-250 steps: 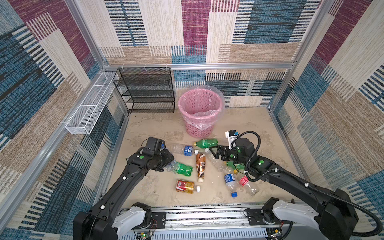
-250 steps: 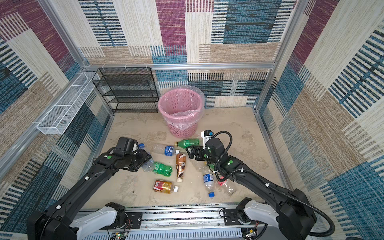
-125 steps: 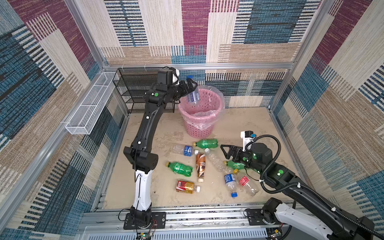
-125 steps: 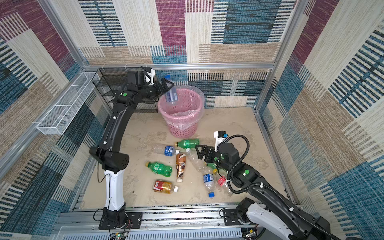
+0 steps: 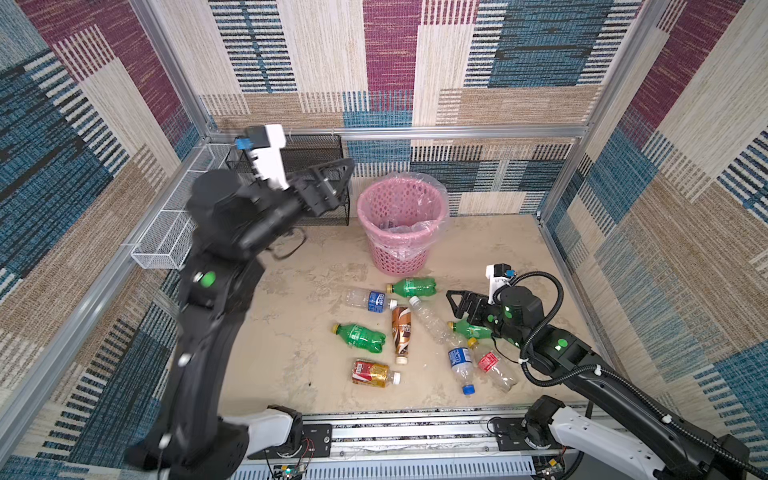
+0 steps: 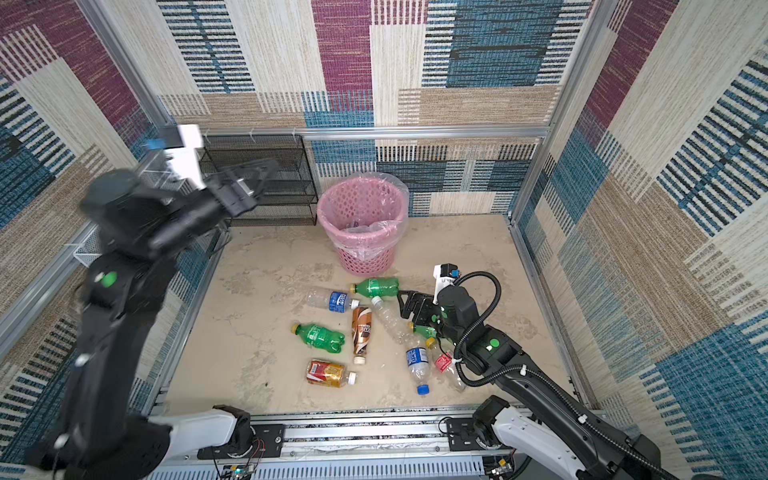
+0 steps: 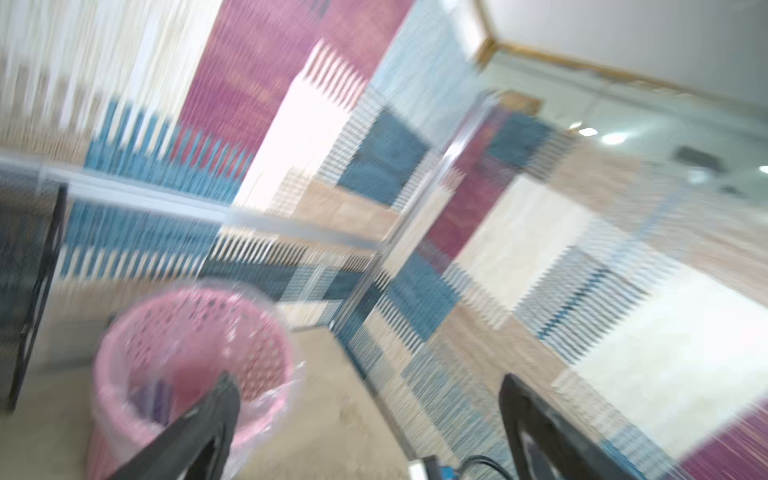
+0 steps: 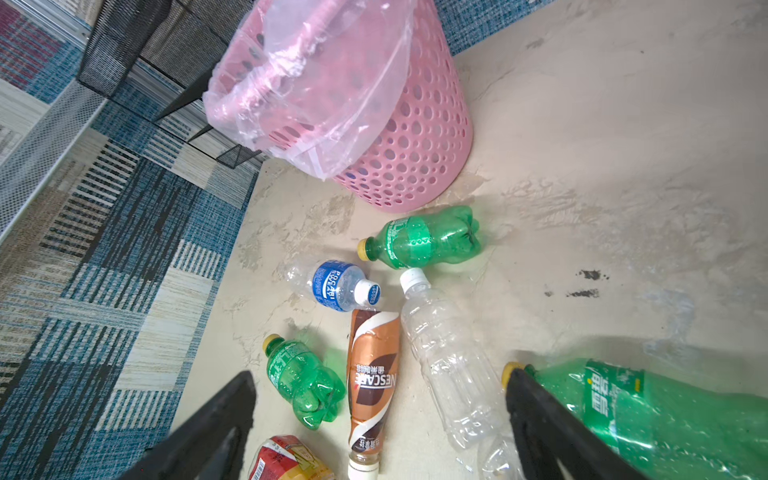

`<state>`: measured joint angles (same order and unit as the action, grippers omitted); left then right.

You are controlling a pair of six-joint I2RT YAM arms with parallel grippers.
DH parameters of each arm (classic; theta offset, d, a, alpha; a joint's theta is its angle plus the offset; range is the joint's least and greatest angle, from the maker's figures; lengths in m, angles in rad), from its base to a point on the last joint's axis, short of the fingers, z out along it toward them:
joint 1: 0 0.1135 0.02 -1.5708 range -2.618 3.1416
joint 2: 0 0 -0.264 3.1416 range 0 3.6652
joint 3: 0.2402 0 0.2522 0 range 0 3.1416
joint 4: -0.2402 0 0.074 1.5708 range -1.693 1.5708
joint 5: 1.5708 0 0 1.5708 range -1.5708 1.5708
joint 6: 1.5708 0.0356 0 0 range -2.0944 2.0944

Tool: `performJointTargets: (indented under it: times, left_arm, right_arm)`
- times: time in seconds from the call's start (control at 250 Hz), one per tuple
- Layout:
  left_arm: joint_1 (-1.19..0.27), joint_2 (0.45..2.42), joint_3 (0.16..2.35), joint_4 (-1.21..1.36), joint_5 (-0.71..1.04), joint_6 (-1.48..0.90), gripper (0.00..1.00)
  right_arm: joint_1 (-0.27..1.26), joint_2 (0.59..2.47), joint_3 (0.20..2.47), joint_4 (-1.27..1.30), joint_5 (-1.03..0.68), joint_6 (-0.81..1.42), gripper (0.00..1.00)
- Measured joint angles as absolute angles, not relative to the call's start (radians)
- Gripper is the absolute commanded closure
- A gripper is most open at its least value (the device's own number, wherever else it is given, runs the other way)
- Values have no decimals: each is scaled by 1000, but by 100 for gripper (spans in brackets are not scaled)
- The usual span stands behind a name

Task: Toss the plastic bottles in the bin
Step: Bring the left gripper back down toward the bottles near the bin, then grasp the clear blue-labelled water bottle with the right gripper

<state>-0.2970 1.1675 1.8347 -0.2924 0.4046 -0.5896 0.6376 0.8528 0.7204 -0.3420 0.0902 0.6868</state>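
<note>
Left gripper [image 7: 369,380] gapes empty beside the pink bin [image 5: 399,253]; right gripper [image 8: 379,376], likewise empty, should next grasp the green bottle [image 8: 665,415].

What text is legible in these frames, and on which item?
"POCARI SWEAT": blue label on the clear bottle.
"NESCAFE", with Chinese characters too small to read: brown coffee bottle.
"Sprite": small green bottle.
"雪碧": big green bottle, right wrist view.
Unreadable: red-gold bottle; green bottle beside the bin.
In both top views all labels are too small; the left wrist view is blurred.
</note>
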Motion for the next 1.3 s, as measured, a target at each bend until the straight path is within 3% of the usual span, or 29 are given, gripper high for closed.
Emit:
performJointTargets:
  times: [0.104, 0.256, 0.56, 1.3]
  left_arm:
    - [-293, 1104, 1668, -246, 371, -580, 5]
    - [-294, 1068, 1397, -416, 318, -586, 6]
    - [-293, 935, 1098, -468, 269, -603, 9]
    - [-293, 816, 754, -476, 303, -759, 13]
  right_arm:
    - [634, 872, 725, -371, 97, 700, 6]
    - [628, 895, 726, -421, 98, 718, 6]
    - [628, 932, 706, -488, 57, 732, 10]
    - [634, 981, 698, -658, -106, 730, 22]
